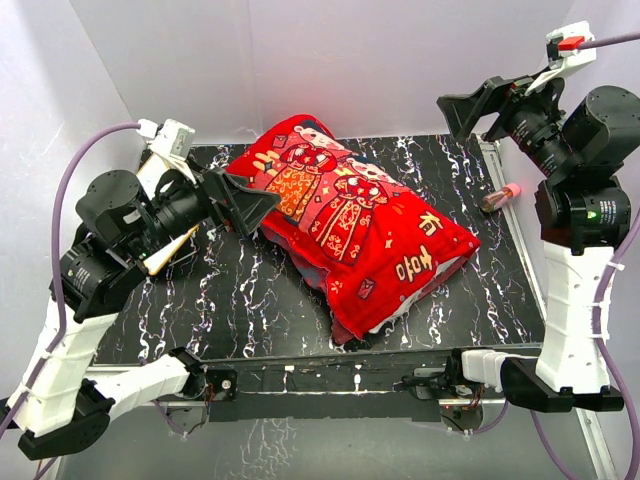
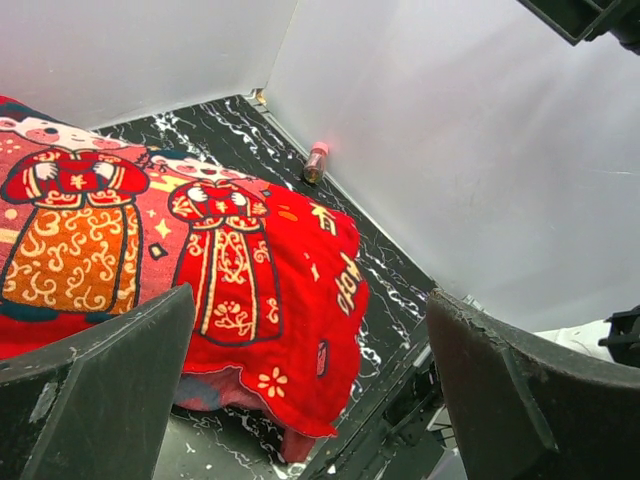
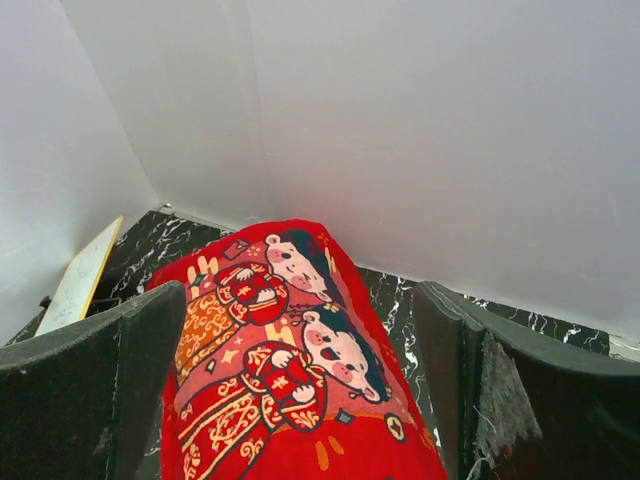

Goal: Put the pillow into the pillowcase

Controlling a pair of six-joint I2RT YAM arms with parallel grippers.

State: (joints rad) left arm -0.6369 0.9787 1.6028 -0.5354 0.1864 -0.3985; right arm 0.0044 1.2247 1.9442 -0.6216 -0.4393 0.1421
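Observation:
The pillowcase (image 1: 350, 225) lies plump and full in the middle of the black marbled table (image 1: 250, 300), printed side up with its cartoon figures. It also shows in the left wrist view (image 2: 230, 260) and in the right wrist view (image 3: 290, 360). The pillow is hidden; no plain white fabric shows. The case's loose edge hangs at the near end (image 2: 290, 400). My left gripper (image 1: 250, 205) is open and empty, raised just left of the case (image 2: 310, 380). My right gripper (image 1: 470, 112) is open and empty, held high at the back right, pointing about level to the left.
A small pinkish bottle (image 1: 500, 196) lies by the right wall, also in the left wrist view (image 2: 316, 162). A small wood-framed white board (image 1: 170, 250) leans at the left, also in the right wrist view (image 3: 80, 275). White walls close in three sides.

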